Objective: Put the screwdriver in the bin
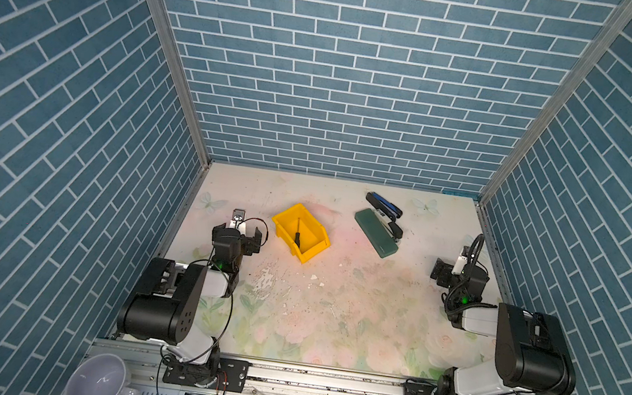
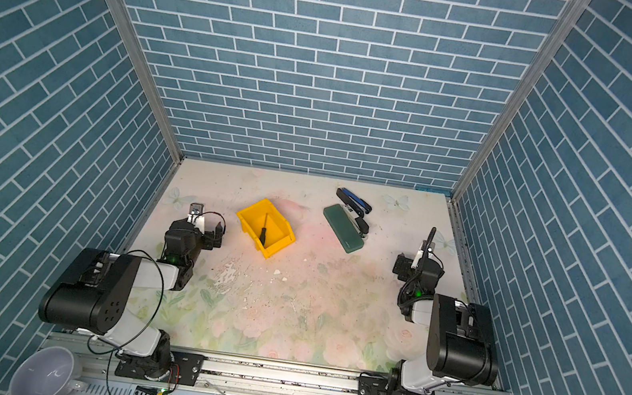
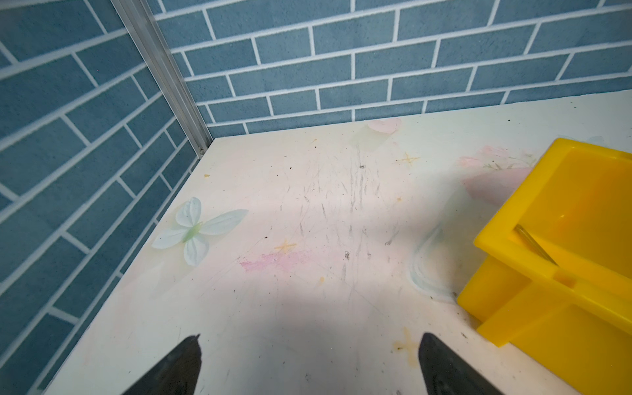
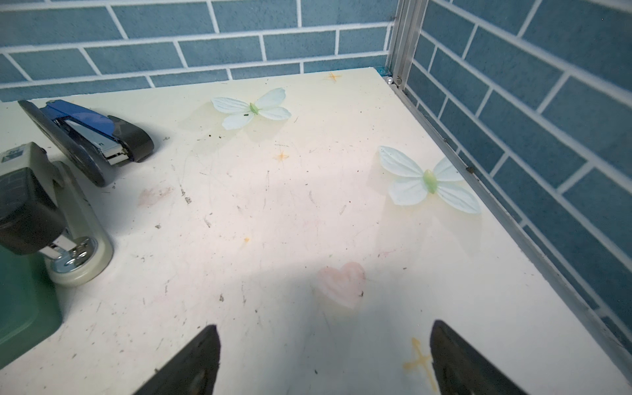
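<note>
The yellow bin [image 1: 316, 230] [image 2: 281, 225] stands on the table left of centre, near the back. The screwdriver [image 1: 297, 239] [image 2: 262, 235] lies inside it, black handle toward the low front lip and shaft pointing to the back. In the left wrist view the bin [image 3: 564, 191] is beside the jaws, and only the screwdriver's thin shaft [image 3: 535, 248] shows over its rim. My left gripper [image 1: 238, 229] [image 3: 311, 337] is open and empty, just left of the bin. My right gripper [image 1: 459, 269] [image 4: 325, 325] is open and empty near the right wall.
A blue-and-black stapler [image 1: 382, 204] [image 4: 85, 130], a grey stapler [image 1: 395, 230] [image 4: 51, 212] and a dark green case [image 1: 376, 232] [image 4: 20, 301] lie at the back right. Brick-patterned walls close three sides. A pale bowl [image 1: 99, 380] sits below the front rail.
</note>
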You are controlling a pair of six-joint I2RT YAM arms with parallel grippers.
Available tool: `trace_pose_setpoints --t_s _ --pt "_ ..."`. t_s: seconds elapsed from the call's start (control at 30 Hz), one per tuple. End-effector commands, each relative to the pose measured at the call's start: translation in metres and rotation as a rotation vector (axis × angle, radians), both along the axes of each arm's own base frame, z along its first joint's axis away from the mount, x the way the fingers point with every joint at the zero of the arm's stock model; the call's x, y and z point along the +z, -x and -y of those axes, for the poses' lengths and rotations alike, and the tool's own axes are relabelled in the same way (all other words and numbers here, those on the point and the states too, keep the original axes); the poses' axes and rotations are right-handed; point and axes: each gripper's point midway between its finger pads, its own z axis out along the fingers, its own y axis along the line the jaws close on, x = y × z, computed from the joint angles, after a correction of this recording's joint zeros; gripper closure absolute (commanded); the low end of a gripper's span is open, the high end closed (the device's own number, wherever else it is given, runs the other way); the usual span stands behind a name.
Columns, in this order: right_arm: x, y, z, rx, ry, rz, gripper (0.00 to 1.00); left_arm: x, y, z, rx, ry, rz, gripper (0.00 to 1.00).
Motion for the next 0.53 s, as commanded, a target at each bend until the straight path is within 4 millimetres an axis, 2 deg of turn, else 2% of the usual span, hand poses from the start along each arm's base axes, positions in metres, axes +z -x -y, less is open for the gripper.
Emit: trace_pose_setpoints --t_s 0.0,0.5 --pt "0.0133 -0.0098 0.0007 0.0 -0.003 0.046 0.05 -0.0008 -0.0003 0.0 -0.004 0.01 -0.003 0.0" --pt "0.0126 -0.0095 0.0001 0.002 -0.003 0.045 0.06 -0.0007 -0.0002 -0.0001 -0.003 0.01 -0.003 0.0"
